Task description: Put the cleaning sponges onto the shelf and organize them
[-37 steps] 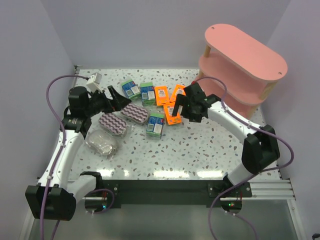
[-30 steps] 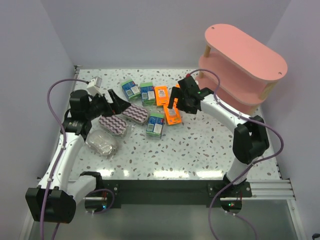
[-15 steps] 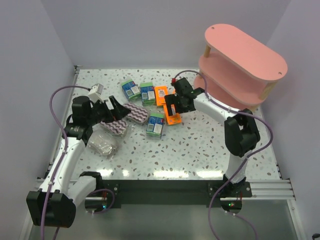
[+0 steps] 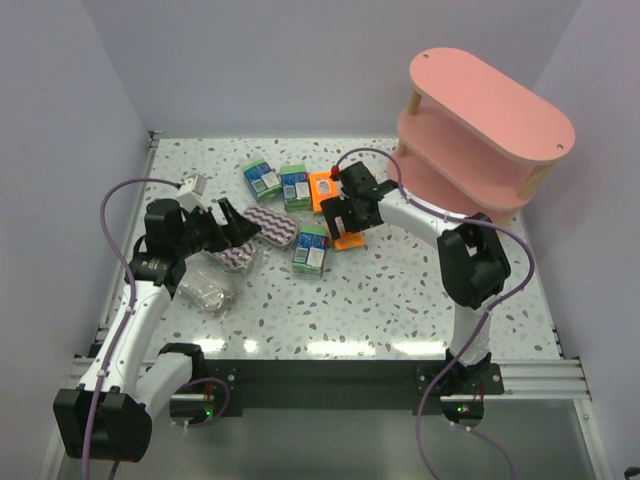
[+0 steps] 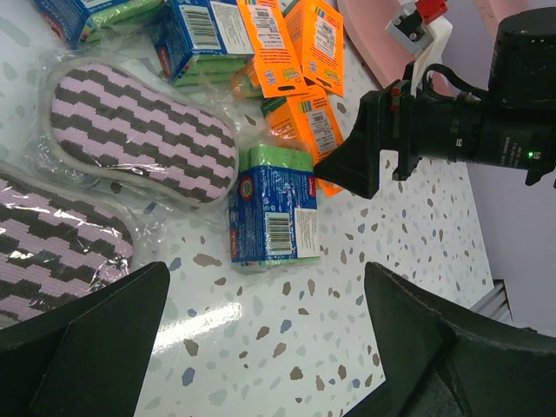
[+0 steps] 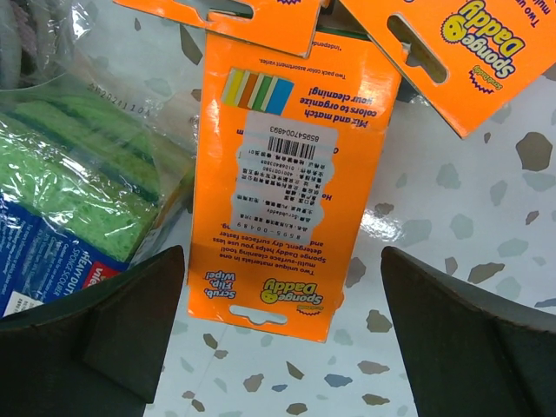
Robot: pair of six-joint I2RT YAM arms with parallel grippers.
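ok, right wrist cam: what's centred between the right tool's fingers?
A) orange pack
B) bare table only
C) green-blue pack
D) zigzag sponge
A: the open right tool has a finger on either side of an orange pack lying flat, label up.

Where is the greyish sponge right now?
Top view: the greyish sponge lies on the table's left side, between a purple zigzag sponge and the near edge.

Right end effector (image 4: 347, 216) hovers over an orange pack (image 4: 348, 241) — jaws seemingly spread — near the shelf (image 4: 487, 110).
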